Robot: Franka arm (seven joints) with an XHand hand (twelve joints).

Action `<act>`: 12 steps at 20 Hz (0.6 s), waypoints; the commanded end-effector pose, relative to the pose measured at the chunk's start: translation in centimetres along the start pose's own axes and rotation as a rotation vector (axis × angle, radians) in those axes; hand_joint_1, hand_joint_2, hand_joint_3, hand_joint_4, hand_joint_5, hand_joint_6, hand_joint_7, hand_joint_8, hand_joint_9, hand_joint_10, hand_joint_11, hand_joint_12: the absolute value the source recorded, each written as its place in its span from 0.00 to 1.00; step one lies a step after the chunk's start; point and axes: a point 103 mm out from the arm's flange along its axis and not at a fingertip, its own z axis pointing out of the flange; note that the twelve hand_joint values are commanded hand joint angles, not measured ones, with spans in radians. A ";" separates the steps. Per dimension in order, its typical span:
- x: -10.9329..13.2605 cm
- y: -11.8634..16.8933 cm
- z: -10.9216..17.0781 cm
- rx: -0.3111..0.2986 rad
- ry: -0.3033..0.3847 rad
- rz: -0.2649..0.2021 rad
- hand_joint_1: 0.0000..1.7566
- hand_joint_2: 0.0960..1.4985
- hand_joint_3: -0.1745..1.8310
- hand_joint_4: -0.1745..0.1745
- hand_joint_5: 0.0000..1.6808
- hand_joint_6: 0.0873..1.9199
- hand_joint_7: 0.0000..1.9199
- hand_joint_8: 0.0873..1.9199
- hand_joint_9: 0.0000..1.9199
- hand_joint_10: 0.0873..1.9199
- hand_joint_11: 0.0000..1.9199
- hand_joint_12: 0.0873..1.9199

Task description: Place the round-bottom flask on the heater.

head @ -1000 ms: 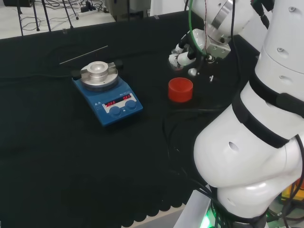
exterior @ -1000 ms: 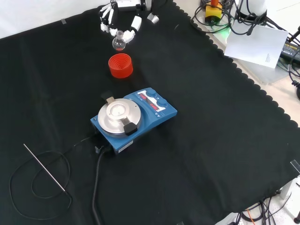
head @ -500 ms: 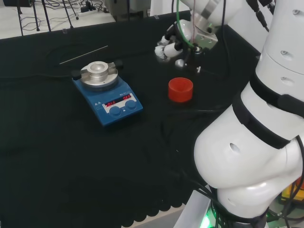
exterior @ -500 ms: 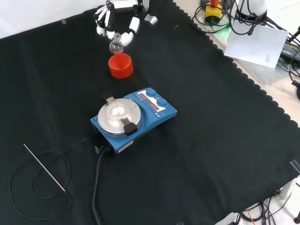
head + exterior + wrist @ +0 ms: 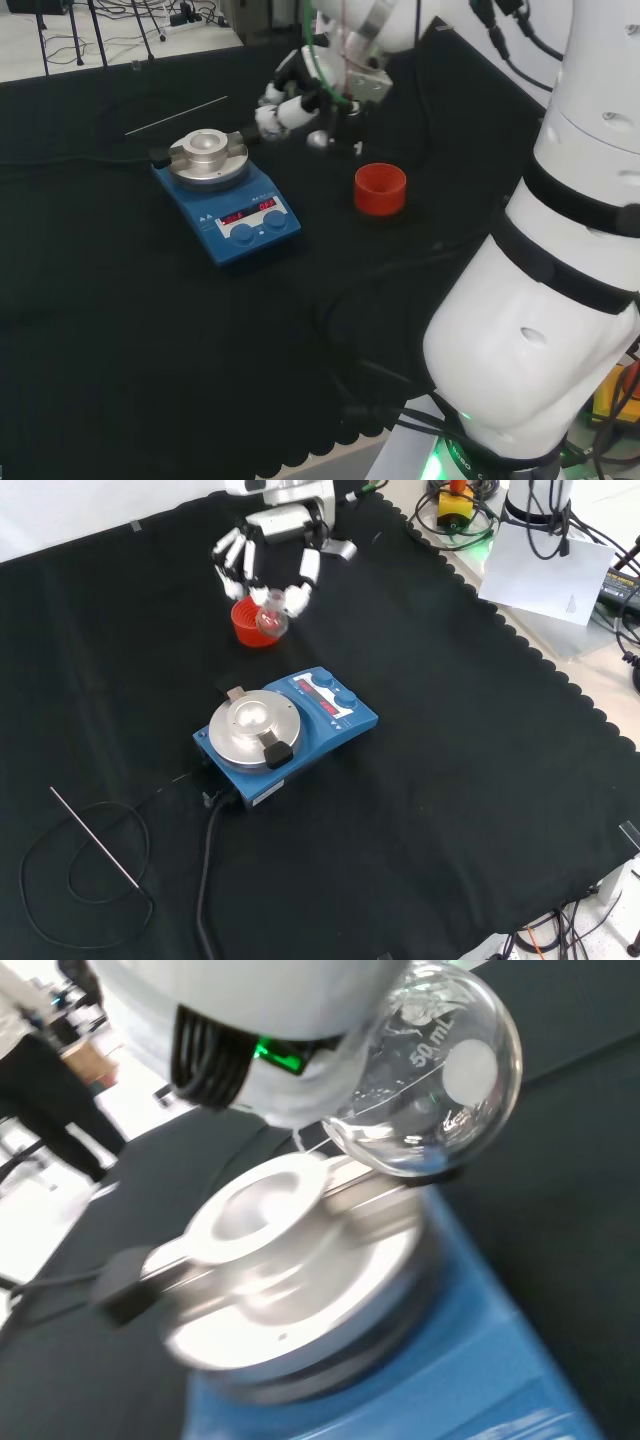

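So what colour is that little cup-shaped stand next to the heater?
Red; the stand shows best in the head view.

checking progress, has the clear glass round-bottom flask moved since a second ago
Yes. In the head view the clear glass round-bottom flask, held in the hand, has gone left past the red ribbed ring stand, toward the blue heater.

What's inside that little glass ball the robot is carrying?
The round-bottom flask looks clear and empty, held in the hand. Its neck is covered by the fingers.
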 end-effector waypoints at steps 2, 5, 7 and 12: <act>0.0 4.7 -1.2 0.003 0.035 0.065 0.66 0.34 0.45 1.00 0.83 0.22 0.39 0.30 0.48 0.25 0.21 0.66; 0.4 5.9 -0.9 0.007 0.040 0.060 0.66 0.34 0.45 1.00 0.83 0.22 0.39 0.30 0.48 0.25 0.21 0.66; 0.8 7.0 -0.7 0.002 0.033 0.057 0.66 0.34 0.45 1.00 0.83 0.22 0.39 0.30 0.48 0.25 0.21 0.66; 0.9 8.0 -0.3 0.011 0.043 0.052 0.66 0.34 0.45 1.00 0.83 0.22 0.39 0.30 0.48 0.25 0.21 0.66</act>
